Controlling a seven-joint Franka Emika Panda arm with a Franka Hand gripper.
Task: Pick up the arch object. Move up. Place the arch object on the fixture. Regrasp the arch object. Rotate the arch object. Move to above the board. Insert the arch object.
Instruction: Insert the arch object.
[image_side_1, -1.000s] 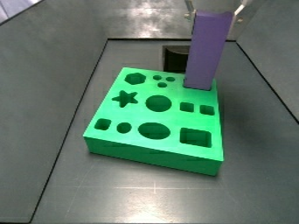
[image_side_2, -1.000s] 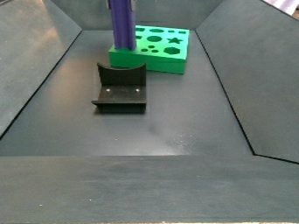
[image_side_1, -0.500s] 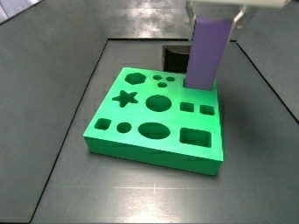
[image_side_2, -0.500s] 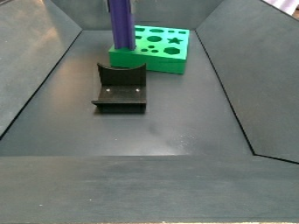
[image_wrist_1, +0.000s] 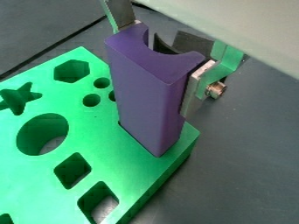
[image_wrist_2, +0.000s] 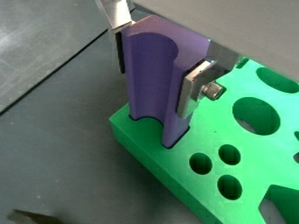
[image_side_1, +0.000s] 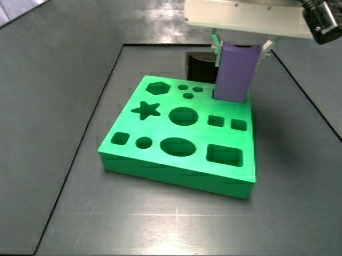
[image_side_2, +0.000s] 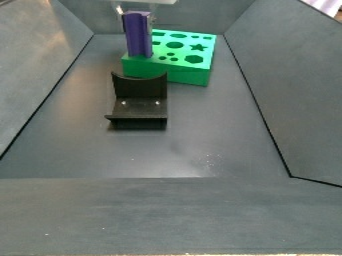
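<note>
The arch object (image_side_1: 237, 70) is a purple block standing upright, its lower end sunk into a cut-out at the far right corner of the green board (image_side_1: 150, 152). My gripper (image_side_1: 242, 46) is shut on its upper part. In both wrist views the silver fingers (image_wrist_1: 200, 84) (image_wrist_2: 194, 85) press its two sides, and the curved notch faces sideways between them. The arch object (image_side_2: 135, 32) stands at the board's (image_side_2: 187, 66) near left corner in a side view, under the gripper (image_side_2: 135, 9). The dark fixture (image_side_2: 138, 101) sits on the floor just in front of the board, apart from the gripper.
The board carries star, round, oval, hexagon and square holes (image_wrist_1: 40, 131). The fixture (image_side_1: 201, 67) is close behind the board's corner in a side view. Sloping grey walls (image_side_2: 47, 90) enclose the dark floor on all sides.
The gripper has come straight down with the arch object. The block's lower end has sunk deeper into the board's corner cut-out, so less purple shows above the green.
</note>
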